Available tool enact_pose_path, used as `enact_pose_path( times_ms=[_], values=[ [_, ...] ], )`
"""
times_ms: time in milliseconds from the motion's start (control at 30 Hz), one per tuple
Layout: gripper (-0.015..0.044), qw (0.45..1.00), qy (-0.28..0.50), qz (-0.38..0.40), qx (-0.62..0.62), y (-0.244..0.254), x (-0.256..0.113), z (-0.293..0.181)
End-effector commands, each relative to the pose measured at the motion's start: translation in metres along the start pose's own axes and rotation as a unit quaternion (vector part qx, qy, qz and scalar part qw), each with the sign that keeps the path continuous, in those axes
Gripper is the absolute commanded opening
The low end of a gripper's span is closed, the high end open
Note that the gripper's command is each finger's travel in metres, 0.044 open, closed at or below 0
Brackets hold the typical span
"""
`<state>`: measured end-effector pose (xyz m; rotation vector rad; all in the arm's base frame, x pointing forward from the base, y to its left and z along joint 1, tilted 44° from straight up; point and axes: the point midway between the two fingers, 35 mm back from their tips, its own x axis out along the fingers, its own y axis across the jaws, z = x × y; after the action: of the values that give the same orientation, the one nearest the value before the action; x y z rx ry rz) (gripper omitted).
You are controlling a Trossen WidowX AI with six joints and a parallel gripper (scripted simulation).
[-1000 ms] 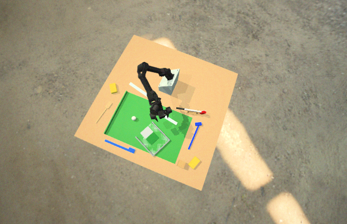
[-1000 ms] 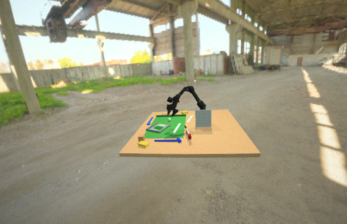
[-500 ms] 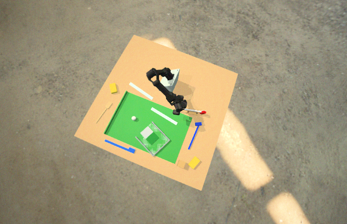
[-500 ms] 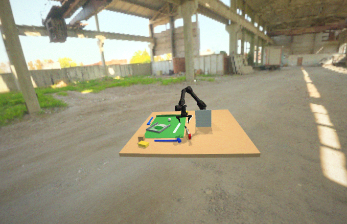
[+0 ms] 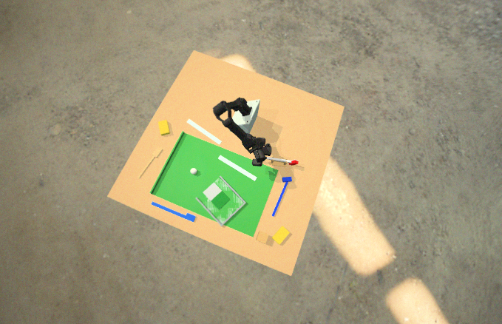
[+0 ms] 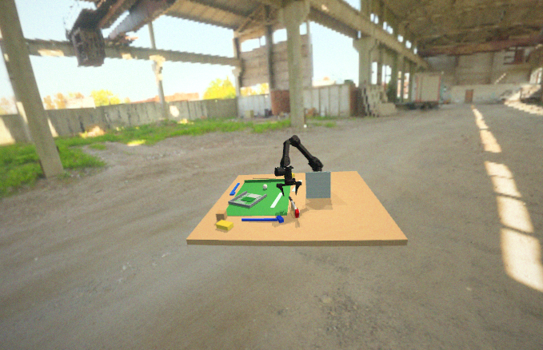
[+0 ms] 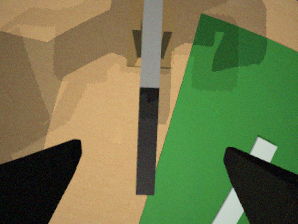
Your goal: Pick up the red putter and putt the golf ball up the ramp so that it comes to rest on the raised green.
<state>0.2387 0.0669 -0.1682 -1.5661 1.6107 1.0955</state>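
The red putter [image 5: 293,162] [image 6: 297,212] lies on a small wooden rest beside the mat's near right corner. Its grey shaft [image 7: 151,50] and black grip [image 7: 146,145] run down the middle of the wrist view. My gripper [image 5: 262,155] [image 6: 289,193] [image 7: 153,151] is open and empty, above the grip end, with one finger on each side of it. The white golf ball [image 5: 194,171] [image 6: 265,186] lies on the green mat [image 5: 174,152]. The raised green [image 5: 220,200] [image 6: 249,199] is a darker square next to a pale ramp [image 5: 212,191], inside grey rails.
A blue putter [image 5: 280,198] [image 6: 259,219] lies near the red one, and another [image 5: 171,211] beyond the mat. A tan putter [image 5: 148,166], yellow blocks [image 5: 163,126] [image 5: 281,234] and a wooden block [image 5: 262,237] stand around the mat. White bars [image 5: 204,131] [image 5: 236,168] lie near my arm.
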Motion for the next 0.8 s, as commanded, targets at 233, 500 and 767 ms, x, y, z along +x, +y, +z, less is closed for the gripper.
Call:
enact_pose_path(
  times_ms=[233, 500, 767],
  values=[
    [0.044, 1.0, 0.006, 0.006, -0.004, 0.004, 0.024, -0.008],
    [0.044, 1.0, 0.006, 0.006, -0.004, 0.004, 0.036, -0.011],
    [0.044, 1.0, 0.006, 0.006, -0.004, 0.004, 0.045, -0.014]
  ],
)
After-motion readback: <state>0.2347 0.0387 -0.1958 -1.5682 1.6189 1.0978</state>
